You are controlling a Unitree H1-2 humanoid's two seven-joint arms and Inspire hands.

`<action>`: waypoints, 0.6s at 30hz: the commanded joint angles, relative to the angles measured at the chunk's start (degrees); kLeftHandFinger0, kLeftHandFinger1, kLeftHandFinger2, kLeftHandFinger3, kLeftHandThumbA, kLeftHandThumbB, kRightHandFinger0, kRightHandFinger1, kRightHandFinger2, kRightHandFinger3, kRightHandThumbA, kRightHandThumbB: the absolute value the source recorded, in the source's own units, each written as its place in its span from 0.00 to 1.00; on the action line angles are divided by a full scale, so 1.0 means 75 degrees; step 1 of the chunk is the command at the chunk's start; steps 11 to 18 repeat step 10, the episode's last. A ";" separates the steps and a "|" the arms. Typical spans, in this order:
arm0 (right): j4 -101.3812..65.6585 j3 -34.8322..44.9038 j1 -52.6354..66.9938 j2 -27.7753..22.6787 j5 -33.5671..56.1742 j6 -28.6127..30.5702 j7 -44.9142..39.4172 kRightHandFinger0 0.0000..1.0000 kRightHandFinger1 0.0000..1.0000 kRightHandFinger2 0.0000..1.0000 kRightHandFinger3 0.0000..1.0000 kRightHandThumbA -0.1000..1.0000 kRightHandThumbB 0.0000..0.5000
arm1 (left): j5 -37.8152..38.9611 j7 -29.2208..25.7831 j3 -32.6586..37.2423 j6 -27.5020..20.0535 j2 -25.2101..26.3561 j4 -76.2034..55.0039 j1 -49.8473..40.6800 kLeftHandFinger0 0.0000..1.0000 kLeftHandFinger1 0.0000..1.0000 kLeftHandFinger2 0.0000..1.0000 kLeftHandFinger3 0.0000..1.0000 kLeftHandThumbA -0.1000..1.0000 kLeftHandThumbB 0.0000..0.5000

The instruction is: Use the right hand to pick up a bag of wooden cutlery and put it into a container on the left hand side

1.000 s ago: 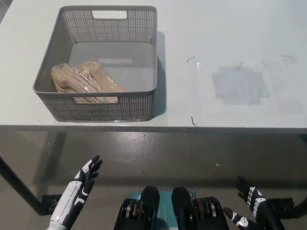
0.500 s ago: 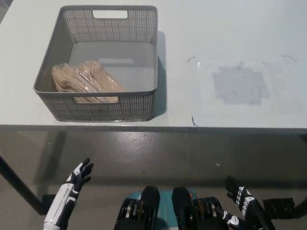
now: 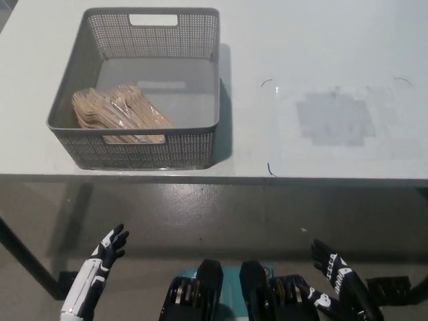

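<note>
A clear bag of wooden cutlery (image 3: 117, 112) lies inside the grey mesh basket (image 3: 204, 73), against its near left wall. The basket stands on the left part of the white table (image 3: 321, 47). Both hands hang below the table's front edge, well apart from the basket. My white left hand (image 3: 105, 254) is at the lower left, open with fingers spread and nothing in it. At the lower right my black right hand (image 3: 332, 267) is open too and holds nothing.
The table's front edge (image 3: 214, 178) runs across the middle of the picture, with dark floor below it. A greyish smudge (image 3: 334, 117) marks the tabletop on the right, with thin line marks near it. A table leg (image 3: 23, 257) slants at the far left.
My left hand has dropped lower and toward the left. The right hand has shifted a little left. The basket and the bag have not moved.
</note>
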State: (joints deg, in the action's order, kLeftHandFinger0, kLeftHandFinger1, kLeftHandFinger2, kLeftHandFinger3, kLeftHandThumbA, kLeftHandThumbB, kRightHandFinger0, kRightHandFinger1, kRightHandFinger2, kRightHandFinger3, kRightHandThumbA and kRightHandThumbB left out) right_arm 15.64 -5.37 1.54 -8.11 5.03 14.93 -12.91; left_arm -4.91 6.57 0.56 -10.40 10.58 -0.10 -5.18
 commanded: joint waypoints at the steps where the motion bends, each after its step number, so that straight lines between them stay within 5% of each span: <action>1: -0.0139 -0.0050 -0.0109 -0.0066 -0.0166 0.0367 -0.0089 1.00 1.00 1.00 1.00 0.90 0.98 | -0.0130 -0.0032 0.0064 0.0074 0.0014 -0.0291 -0.0058 1.00 1.00 1.00 1.00 1.00 0.89; 18: -0.0453 -0.0094 0.0245 -0.0175 -0.0381 0.0377 -0.0080 1.00 1.00 1.00 1.00 0.89 0.92 | -0.0300 -0.0045 0.0187 0.0050 0.0014 -0.0490 -0.0383 1.00 1.00 1.00 1.00 1.00 0.88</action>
